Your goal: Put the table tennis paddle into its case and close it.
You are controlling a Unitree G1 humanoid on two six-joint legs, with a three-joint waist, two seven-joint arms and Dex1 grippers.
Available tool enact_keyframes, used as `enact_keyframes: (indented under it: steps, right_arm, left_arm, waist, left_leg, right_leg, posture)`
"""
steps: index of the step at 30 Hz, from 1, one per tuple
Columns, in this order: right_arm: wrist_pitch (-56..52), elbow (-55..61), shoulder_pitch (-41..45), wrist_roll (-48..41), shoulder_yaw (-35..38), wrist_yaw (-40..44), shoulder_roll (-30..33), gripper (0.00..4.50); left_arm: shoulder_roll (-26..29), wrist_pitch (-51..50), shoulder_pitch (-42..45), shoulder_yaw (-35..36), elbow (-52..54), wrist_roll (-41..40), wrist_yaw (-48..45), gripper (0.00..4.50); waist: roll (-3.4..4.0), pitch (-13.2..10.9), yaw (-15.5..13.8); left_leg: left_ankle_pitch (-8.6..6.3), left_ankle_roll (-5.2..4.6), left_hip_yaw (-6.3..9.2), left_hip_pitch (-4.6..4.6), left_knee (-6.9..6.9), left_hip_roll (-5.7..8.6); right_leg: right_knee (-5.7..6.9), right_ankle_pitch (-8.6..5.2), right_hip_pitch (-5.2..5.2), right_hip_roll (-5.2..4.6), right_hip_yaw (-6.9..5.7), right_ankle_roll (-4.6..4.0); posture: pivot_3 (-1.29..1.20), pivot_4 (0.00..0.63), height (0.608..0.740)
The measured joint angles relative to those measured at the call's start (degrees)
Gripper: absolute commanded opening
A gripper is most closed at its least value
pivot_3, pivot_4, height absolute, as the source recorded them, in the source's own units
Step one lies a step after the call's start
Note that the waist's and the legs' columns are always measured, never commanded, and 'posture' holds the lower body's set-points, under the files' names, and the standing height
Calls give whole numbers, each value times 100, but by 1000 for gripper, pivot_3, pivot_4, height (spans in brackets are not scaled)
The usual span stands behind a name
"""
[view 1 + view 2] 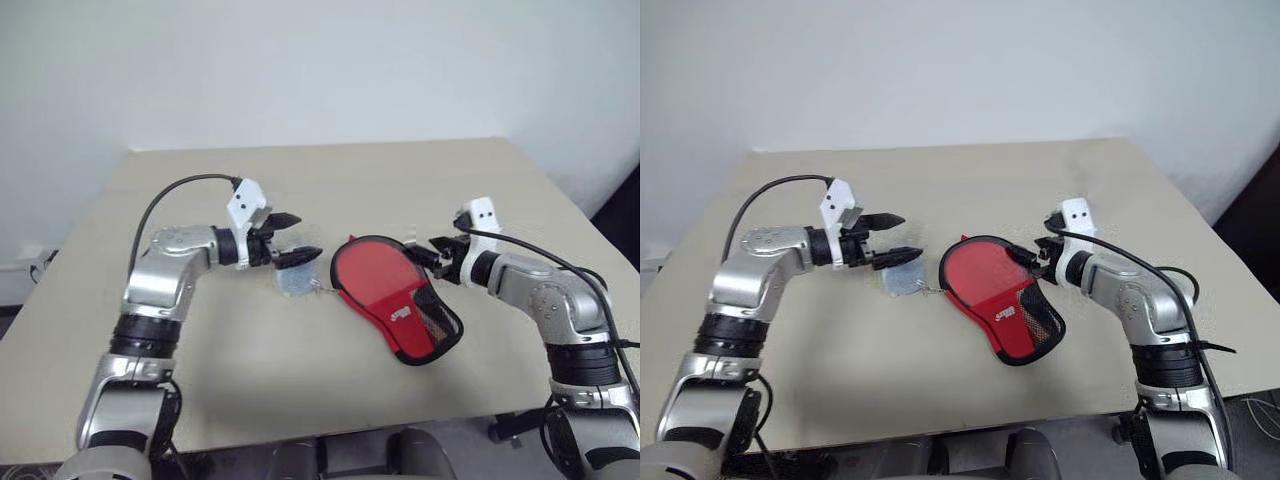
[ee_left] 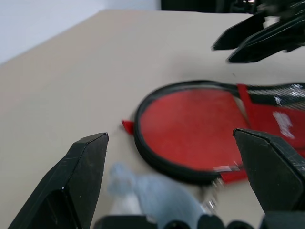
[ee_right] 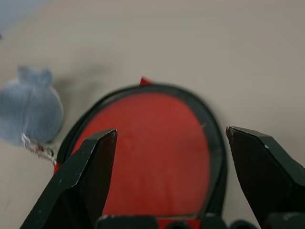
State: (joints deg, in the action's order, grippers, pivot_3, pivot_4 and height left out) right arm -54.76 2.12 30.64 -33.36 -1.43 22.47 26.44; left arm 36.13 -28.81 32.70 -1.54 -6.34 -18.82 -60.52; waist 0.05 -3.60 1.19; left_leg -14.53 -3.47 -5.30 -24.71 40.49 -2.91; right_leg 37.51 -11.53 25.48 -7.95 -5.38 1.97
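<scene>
The case (image 1: 425,322) lies flat in the middle of the table, clear side up, with black zip edging and a black mesh panel toward my right. The table tennis paddle's round red face (image 1: 368,274) shows through the clear plastic inside it. A pale blue-grey ball (image 1: 294,281) on a short cord lies at the case's left end. My left gripper (image 1: 308,237) hovers open just above that ball, pointing at the case. Over the case's right rim my right gripper (image 1: 426,250) stands open, its fingers (image 3: 88,167) spread above the red face (image 3: 157,148).
The beige table (image 1: 300,390) has its front edge close to my arms and open surface behind the case. A white wall stands beyond the far edge. A dark gap runs past the table's right side.
</scene>
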Motion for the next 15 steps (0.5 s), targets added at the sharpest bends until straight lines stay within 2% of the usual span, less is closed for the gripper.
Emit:
enact_keyframes:
  steps: [1,2,8,15]
  right_arm:
    - [35,-84,64,47,-54,84,-34,4353]
    - [67,-140,116,90,-94,158,-68,4465]
    - [291,-1006,669,441,-322,372,-538,4465]
    - [776,-2279,1243,918,-429,481,-1156,4465]
  left_arm:
    - [59,-35,-40,39,28,-11,8,4500]
    - [102,-66,-65,73,41,-17,19,4500]
    - [147,-80,-141,99,84,15,288,4500]
    - [-141,51,-99,-25,-224,208,641,4500]
  waist:
    - [0,0,-9]
    - [-1,0,-11]
    - [-1,0,8]
    - [-2,1,7]
  left_leg:
    - [0,0,2,0,1,0]
    - [0,2,2,0,3,0]
    - [-1,12,-1,1,4,-2]
    - [5,7,-1,0,4,-1]
  right_leg:
    - [0,0,-2,1,0,0]
    - [0,0,-3,1,-1,0]
    - [5,2,-1,4,-1,1]
    - [14,5,1,7,-1,1]
  posture:
    - [0,0,688]
    - [0,0,688]
    - [0,0,688]
    - [0,0,688]
